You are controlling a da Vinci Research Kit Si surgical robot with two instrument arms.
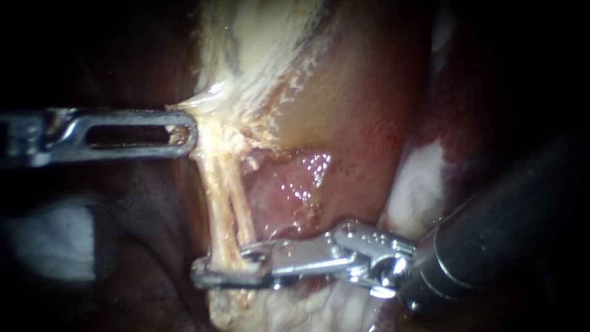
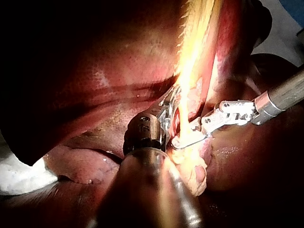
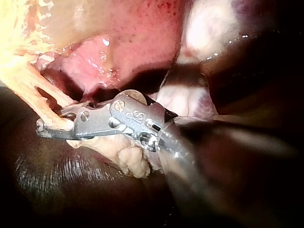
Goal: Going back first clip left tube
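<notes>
1. The liver [image 1: 369, 104] is seen as the red backdrop, with pale tissue [image 1: 246, 61] lying over it at the upper middle of the endoscope view.
2. The left instrument [image 1: 190, 132] is laid level from the left. Its jaws are judged to be clamped on the edge of the pale tissue, which is tented toward them. One jaw is hidden behind the other there.
3. The right instrument [image 1: 224, 265] is the nearer to the task's thing. Its jaws stand apart, straddling the lower end of the tubes, and its long axis lies almost square across them.
4. The left tube [image 1: 215, 197] runs from the held tissue down into those jaws, just beside the right tube [image 1: 243, 203]. A retreat is judged to lie back along the shaft, toward the lower right.
5. The gap between the right instrument's jaws is shown most plainly in the right wrist view [image 3: 52, 122], where the strand is seen between them. A clip cannot be made out in any view.
</notes>
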